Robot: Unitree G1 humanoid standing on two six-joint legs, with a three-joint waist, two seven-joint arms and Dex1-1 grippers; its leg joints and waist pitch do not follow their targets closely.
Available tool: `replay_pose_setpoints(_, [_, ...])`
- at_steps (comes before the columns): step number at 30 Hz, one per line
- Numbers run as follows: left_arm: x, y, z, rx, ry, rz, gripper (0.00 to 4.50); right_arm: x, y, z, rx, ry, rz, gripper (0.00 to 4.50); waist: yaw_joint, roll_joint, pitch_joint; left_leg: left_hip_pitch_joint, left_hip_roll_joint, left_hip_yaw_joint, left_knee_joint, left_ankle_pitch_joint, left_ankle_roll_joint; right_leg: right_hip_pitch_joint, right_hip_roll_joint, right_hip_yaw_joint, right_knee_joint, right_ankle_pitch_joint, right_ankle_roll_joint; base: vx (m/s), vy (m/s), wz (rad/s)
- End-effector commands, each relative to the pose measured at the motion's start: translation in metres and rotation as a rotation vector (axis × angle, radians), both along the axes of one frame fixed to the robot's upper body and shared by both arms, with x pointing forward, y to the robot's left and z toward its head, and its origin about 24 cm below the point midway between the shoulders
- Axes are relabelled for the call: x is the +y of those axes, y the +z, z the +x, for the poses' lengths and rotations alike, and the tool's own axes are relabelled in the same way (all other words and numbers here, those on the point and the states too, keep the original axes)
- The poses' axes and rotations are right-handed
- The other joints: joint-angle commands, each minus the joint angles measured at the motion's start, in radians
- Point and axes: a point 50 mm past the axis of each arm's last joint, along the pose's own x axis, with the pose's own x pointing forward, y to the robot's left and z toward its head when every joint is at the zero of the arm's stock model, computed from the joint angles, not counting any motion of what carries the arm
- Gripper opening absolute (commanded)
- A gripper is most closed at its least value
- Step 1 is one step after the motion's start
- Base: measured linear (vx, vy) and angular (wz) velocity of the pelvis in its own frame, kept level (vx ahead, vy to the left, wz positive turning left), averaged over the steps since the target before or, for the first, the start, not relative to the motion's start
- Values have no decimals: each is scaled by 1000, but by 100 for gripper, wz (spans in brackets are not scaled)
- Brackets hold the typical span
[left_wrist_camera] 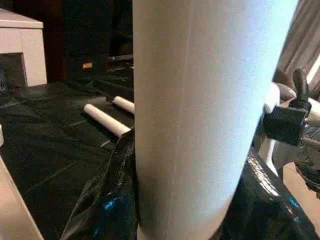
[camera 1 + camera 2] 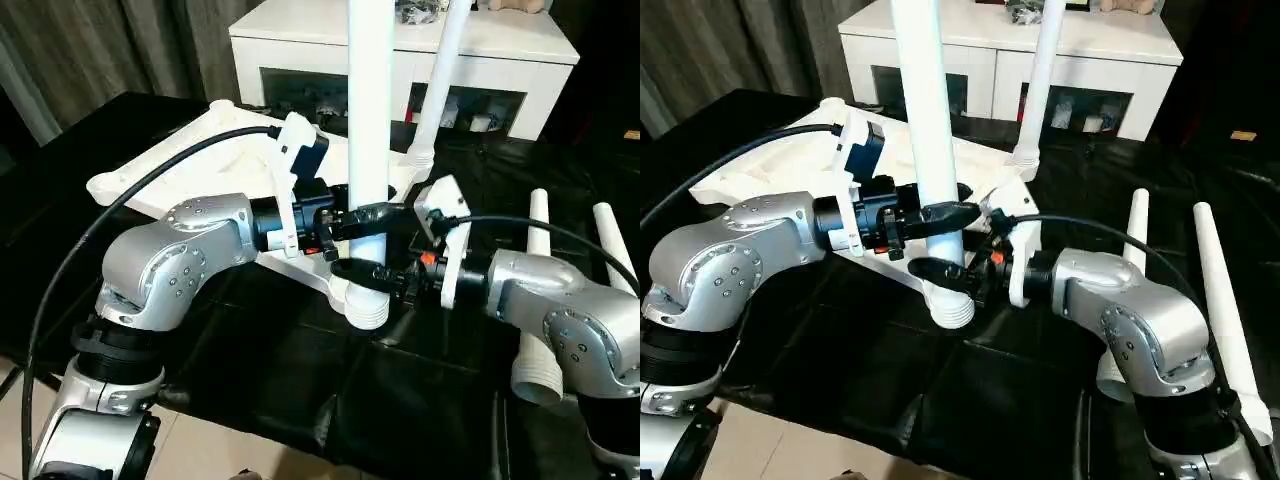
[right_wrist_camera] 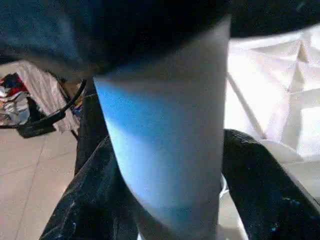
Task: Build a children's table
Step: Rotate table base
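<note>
A black glossy sheet (image 2: 300,400) covered the table, ending at a near edge above pale floor tiles (image 2: 200,450); a white cabinet with glass-fronted shelves (image 2: 500,60) closed off the far side, with dark curtains (image 2: 100,50) behind on the left. Open black surface lay in front of the work and between it and the right edge.

The white plastic ribbed tabletop (image 2: 200,160) lay underside up on the sheet. One long white tapered tube leg (image 2: 437,90) stood upright at a far corner socket. Two more white tube legs (image 2: 540,300) lay side by side on the right, long axes running away from the robot.

A fourth thick white tube leg (image 2: 370,150) stood near vertical at the near corner, its ribbed end (image 2: 367,312) downward. The left hand (image 2: 362,220) was clamped on it, one finger at each side. The right hand (image 2: 372,272) straddled it lower down, fingers close about the tube; whether they pressed it I could not tell.
</note>
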Motion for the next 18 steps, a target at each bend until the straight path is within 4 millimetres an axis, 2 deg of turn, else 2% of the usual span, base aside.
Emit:
replay_pose_setpoints(1, [-1, 4, -3, -38, -16, 2, 187, 0, -1, -3, 1, 12, -17, 250, 3, -19, -69, 0, 17, 0, -74, -152, -9, 61, -33, 38, -68, -282, -168, 0, 0, 0])
replay_pose_setpoints(4, [-1, 4, -4, -40, -23, 4, 187, 1, -3, -5, 7, 18, -24, 216, 3, -20, -69, 1, 17, 1, -74, -155, -9, 60, -33, 38, -69, -287, -167, 0, 0, 0])
replay_pose_setpoints(8, [-1, 4, -5, -43, -30, 4, 187, 1, -4, -5, 9, 19, -24, 198, 4, -20, -69, 1, 17, 0, -74, -152, -10, 60, -33, 38, -68, -280, -168, 0, 0, 0])
replay_pose_setpoints(12, [-2, 2, -6, -47, -44, 16, 186, 1, -3, -4, 1, 16, -21, 194, 3, -19, -68, 0, 16, 0, -74, -161, -11, 60, -34, 38, -71, -304, -161, 0, 0, 0])
replay_pose_setpoints(18, [-1, 1, -1, -11, 3, 13, 186, 2, -2, -3, -14, 5, -11, 191, 4, -20, -69, 0, 17, 0, -73, -153, -10, 60, -33, 38, -68, -282, -168, 0, 0, 0])
